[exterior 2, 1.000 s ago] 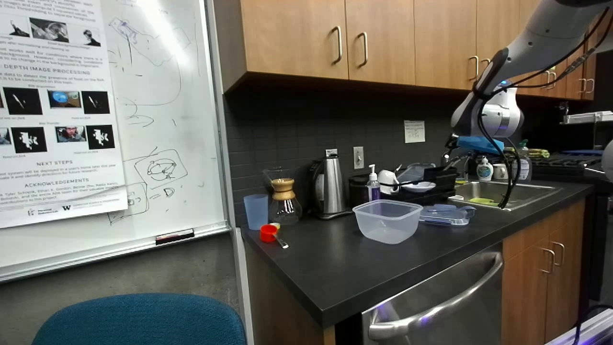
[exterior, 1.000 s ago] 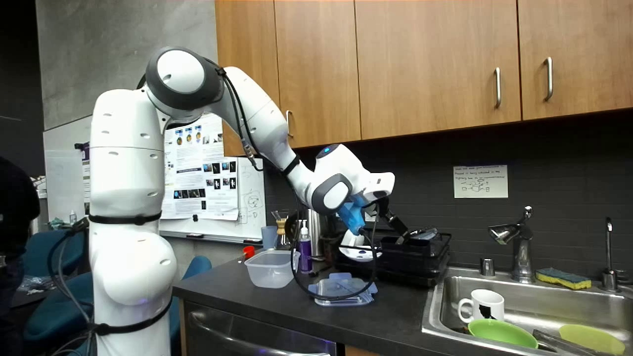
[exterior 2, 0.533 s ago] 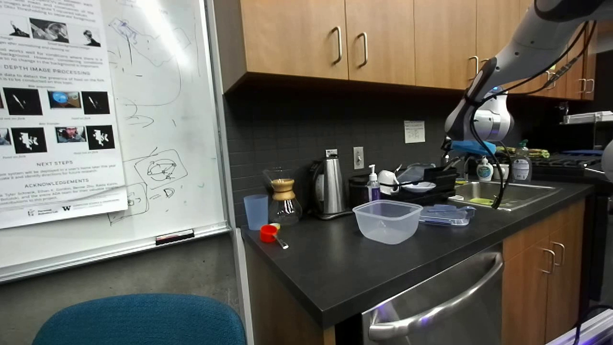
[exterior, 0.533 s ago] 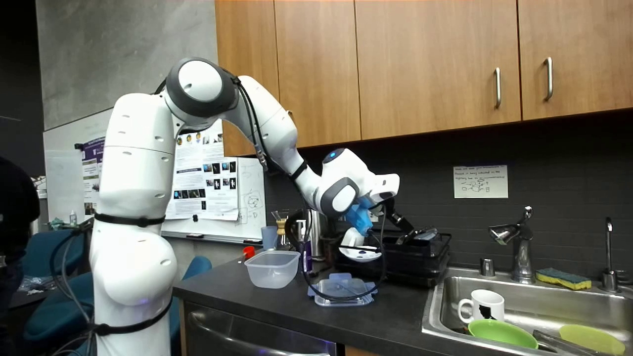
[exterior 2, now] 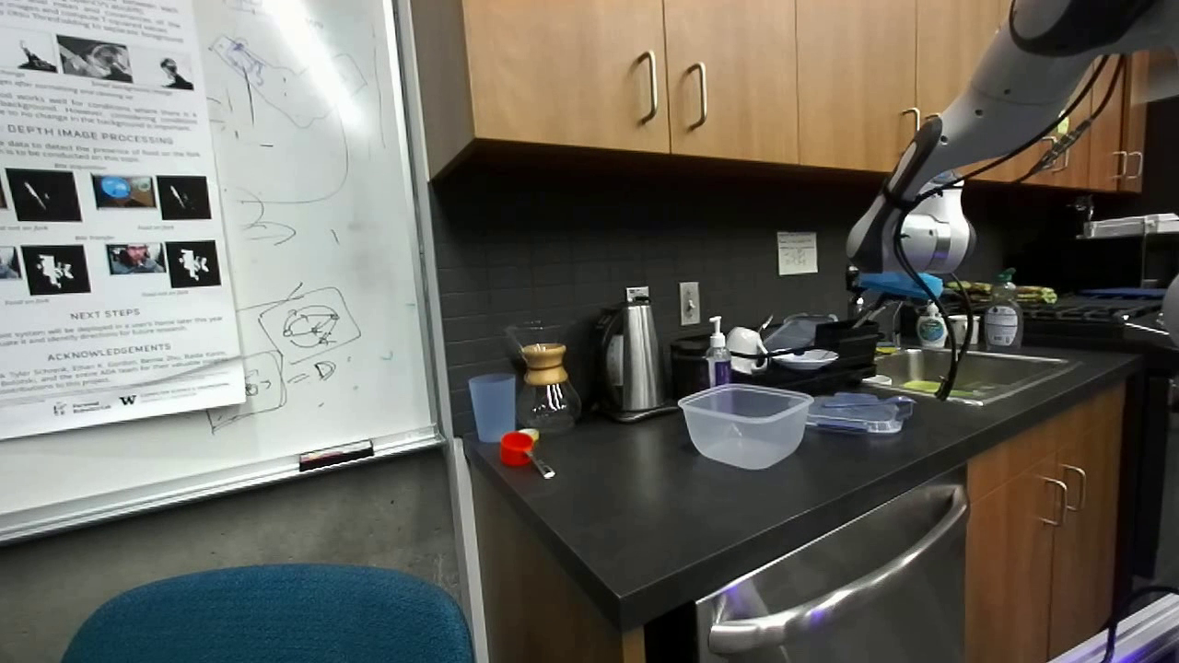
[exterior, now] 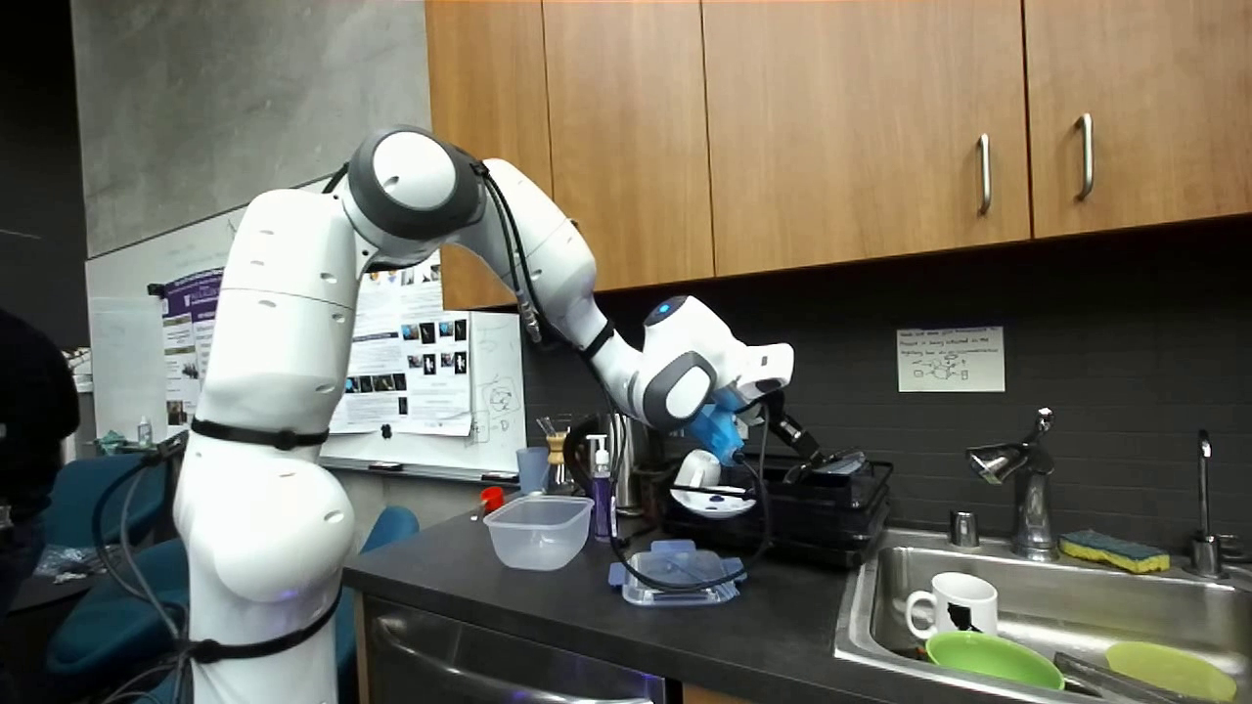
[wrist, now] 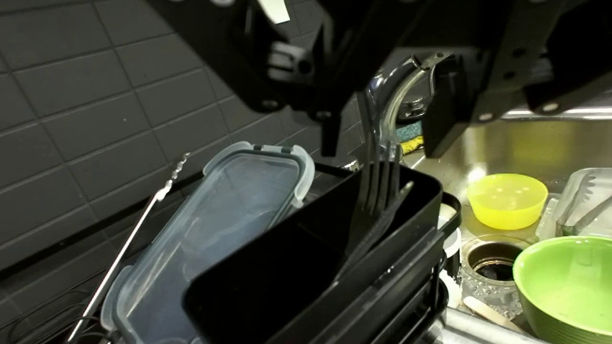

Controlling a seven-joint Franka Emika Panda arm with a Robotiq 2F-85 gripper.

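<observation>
My black gripper (wrist: 385,143) comes in from the top of the wrist view, its fingers parted with a gap on both sides of a metal fork (wrist: 375,186). The fork stands tines up in a black utensil holder (wrist: 406,263), and its tines appear between the fingers without visible contact. Another thin utensil (wrist: 377,234) leans in the same holder. Behind the holder leans a clear container with a grey-blue rim (wrist: 224,205). In an exterior view the gripper (exterior: 810,460) points down at the dish rack (exterior: 812,518), near its back; its fingertips are hard to make out there.
A white bowl (exterior: 712,503) sits on the rack. The sink (exterior: 1095,587) holds a mug (exterior: 963,604) and a green bowl (exterior: 993,660). On the counter are a clear tub (exterior 2: 744,428), a clear lid (exterior 2: 861,412), a soap pump (exterior 2: 718,354) and a kettle (exterior 2: 637,359). Cabinets (exterior: 861,127) hang above.
The arm has leaned further forward over the counter. My gripper has shifted slightly toward the utensil end of the rack. The counter items look unmoved.
</observation>
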